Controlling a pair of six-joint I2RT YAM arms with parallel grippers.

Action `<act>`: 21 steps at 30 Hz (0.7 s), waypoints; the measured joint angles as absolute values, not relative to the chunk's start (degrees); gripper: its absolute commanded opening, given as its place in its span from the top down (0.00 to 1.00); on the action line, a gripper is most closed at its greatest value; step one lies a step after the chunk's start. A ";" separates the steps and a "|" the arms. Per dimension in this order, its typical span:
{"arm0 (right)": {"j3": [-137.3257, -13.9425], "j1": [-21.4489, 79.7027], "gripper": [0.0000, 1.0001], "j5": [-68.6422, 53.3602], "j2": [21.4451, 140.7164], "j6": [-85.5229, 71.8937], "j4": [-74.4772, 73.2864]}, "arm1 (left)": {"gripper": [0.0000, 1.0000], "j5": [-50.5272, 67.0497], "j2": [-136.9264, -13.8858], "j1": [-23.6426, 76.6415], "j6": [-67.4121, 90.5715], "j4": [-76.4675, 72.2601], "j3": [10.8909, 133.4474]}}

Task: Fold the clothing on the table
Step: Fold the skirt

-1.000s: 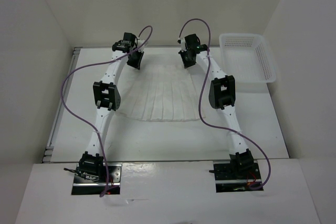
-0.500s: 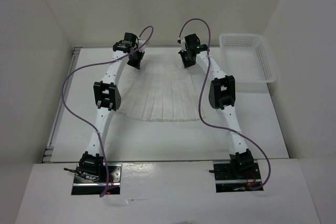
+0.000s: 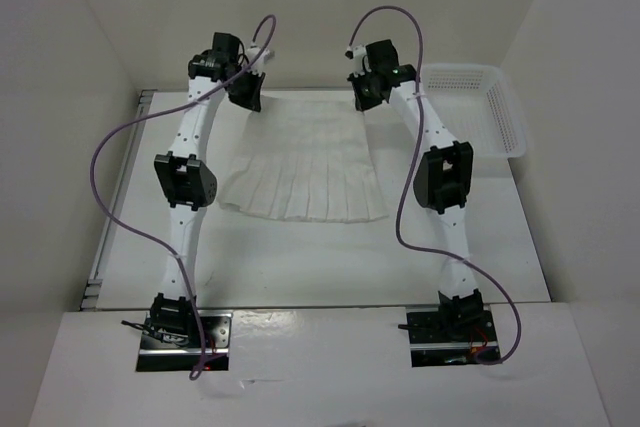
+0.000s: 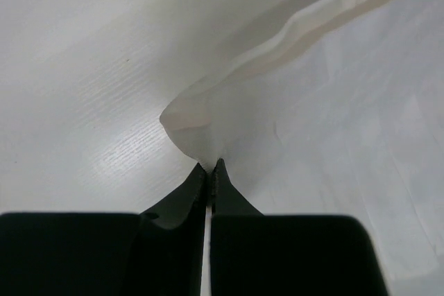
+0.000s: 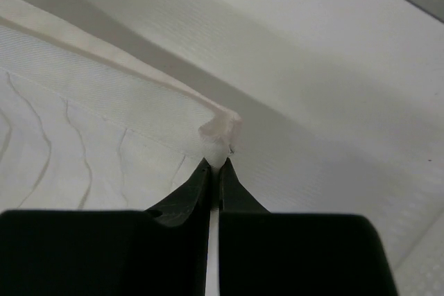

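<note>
I've got the left gripper (image 4: 208,171) and right gripper (image 5: 213,166) each clamped on a garment (image 3: 300,172) corner; the rest drapes beyond the tips onto the table (image 3: 300,262). It looks thin, limp and light, so corners suit.

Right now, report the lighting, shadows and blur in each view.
Top external: even, soft light, sharp, but the white clothing barely stands out from the white table. Left wrist: the left gripper is a featureless black mass; a shadow lies under the lifted fabric. Right wrist: the right gripper is equally dark; pleat lines read clearly, with a broad shadow band behind the raised edge.
</note>
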State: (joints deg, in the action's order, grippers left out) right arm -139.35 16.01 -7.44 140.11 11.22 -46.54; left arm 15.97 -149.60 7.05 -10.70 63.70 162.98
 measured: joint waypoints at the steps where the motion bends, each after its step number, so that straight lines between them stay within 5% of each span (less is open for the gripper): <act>1: -138.87 15.88 1.00 -7.84 138.78 11.64 -46.76 | 1.00 16.97 -148.29 7.05 -11.68 64.82 163.00; 6: -137.49 15.51 1.00 -9.69 133.45 13.98 -49.50 | 1.00 21.02 -143.46 7.05 -16.14 69.30 159.72; 21: -123.20 15.66 1.00 -20.18 121.75 23.79 -61.43 | 1.00 25.23 -124.11 9.52 -31.53 71.00 123.48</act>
State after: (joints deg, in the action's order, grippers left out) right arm -123.20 15.66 -20.18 121.75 23.79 -61.43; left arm 25.23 -124.11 9.52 -31.53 71.00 123.48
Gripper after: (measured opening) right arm 0.031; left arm 0.019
